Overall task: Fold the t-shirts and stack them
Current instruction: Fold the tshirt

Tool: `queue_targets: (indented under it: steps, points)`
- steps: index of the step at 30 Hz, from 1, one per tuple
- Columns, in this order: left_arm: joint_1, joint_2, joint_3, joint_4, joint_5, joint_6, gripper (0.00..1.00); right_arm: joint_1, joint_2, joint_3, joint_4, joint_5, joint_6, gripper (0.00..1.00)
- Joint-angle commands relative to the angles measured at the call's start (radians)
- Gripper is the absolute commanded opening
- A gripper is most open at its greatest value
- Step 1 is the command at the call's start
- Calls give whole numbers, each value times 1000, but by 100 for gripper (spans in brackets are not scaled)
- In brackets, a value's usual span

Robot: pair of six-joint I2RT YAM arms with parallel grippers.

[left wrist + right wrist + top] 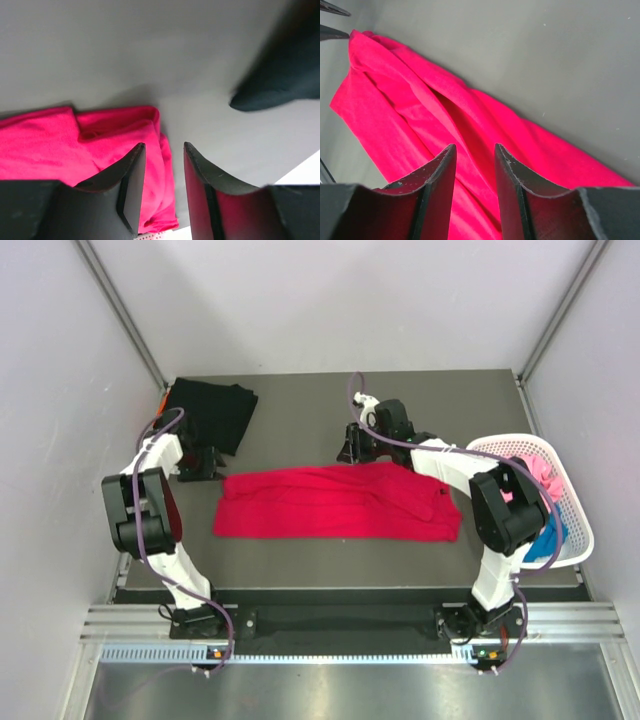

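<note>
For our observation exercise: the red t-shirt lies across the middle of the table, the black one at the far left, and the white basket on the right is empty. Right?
The basket is not empty: the top external view shows a pink t-shirt and a blue t-shirt in it. The red t-shirt and the black t-shirt lie as stated.

End effector point(474, 147): two dark fingers point(437, 175) parted, narrow gap, red cloth showing through it. Red shirt point(395, 100) lies rumpled under and ahead of end effector, running as long band from far left to near right, lengthwise folds and creases. Grey worktop point(545, 50) ahead and to right. Dark tips point(332, 20) at far left, unidentifiable.
</note>
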Motion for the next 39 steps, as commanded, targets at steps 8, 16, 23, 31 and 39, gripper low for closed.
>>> queue_targets:
  steps: [8, 16, 23, 31, 39]
  points:
    - [-28, 76, 1, -8, 8, -34, 43, -18, -10, 1, 20, 16, -40, 37]
    - [-37, 90, -11, 51, 45, -15, 2, -24, -17, -6, 18, 25, -40, 36]
    - [-40, 69, 66, 98, -1, 57, 0, -45, -53, -25, -11, 94, -11, 36]
    - [-48, 90, 25, 397, 160, 161, 0, -169, -182, -29, -240, 240, 13, 39]
    - [-49, 125, -2, 452, 226, 244, 0, -306, -250, -75, -449, 74, -180, 41]
